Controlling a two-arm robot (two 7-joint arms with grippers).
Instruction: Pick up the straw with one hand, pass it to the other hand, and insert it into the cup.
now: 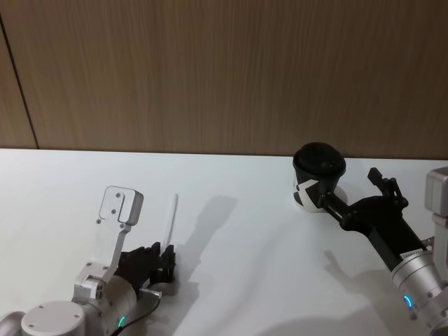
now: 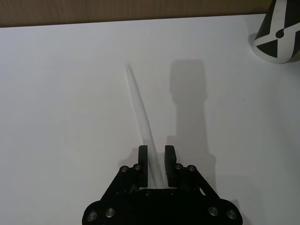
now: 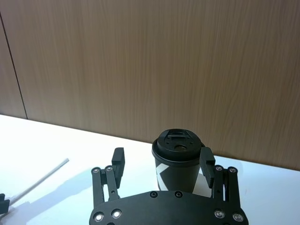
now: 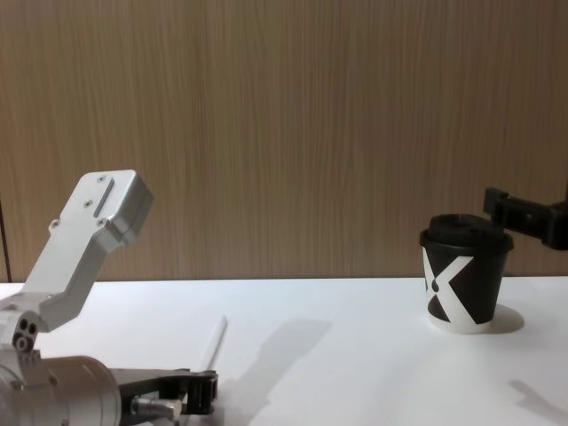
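The left gripper (image 2: 156, 157) sits low over the white table (image 1: 245, 280); its fingers (image 2: 143, 161) stand a narrow gap apart, though that gap is wider than the straw (image 2: 140, 105). The straw is a thin, straight white tube, faint against the table. Its near end runs in between the two fingers with a strip of bare white only on its right, so the pads are not seen pinching it; the rest reaches straight out ahead of the fingertips, away from the robot. Whether it lies flat or is raised at the far end I cannot tell. The cup (image 3: 177, 168) is black paper with a black lid, a big white X on its side and a white bottom rim; it stands upright, well off to the left gripper's right and farther out. The right gripper (image 3: 161, 157) is spread wide and holds nothing; it hangs near the cup at about lid height. From its wrist the cup shows just ahead of the fingertips, in line with the gap; whether a finger touches the cup I cannot tell.
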